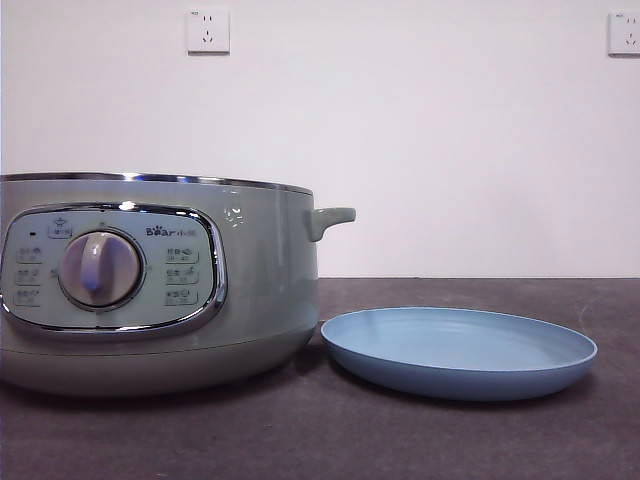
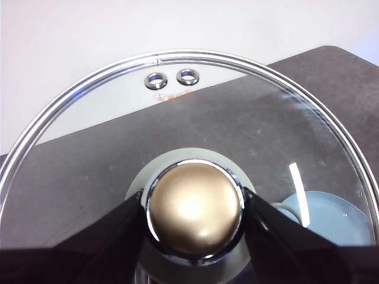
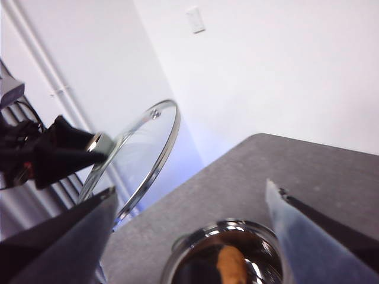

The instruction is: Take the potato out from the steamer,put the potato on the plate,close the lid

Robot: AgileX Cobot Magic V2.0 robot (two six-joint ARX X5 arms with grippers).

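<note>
Steamer (image 1: 150, 285) on the left of the dark worktop (image 1: 480, 440) in the front view, big, round and pale green, with a shiny rim, a round dial (image 1: 100, 269) on its panel and a small handle (image 1: 330, 219) on its side. Top open, no cover on it. Plate (image 1: 458, 350) just beside it on the right, light blue, shallow and bare, rim near the steamer's base; could not tell whether touching.

Lid (image 2: 195, 118) held up in the air off the steamer, made of clear glass with a shiny edge and two small holes near the rim. Left gripper (image 2: 194, 210) clenched on the lid's round knob (image 2: 194, 207), one black finger (image 2: 118, 222) pressed on each side of it. Bit of the blue plate seen through the glass.

Right gripper (image 3: 189, 231) up above the open steamer (image 3: 222, 254), fingers (image 3: 296, 236) spread wide apart and grasping nothing. Potato (image 3: 232, 265) down inside the steamer, orange-brown, lying in the shiny pot. Tilted lid (image 3: 139, 157) off to the side in that same view, in the left gripper (image 3: 89, 145). Two white wall sockets (image 1: 208, 30) on the wall behind.
</note>
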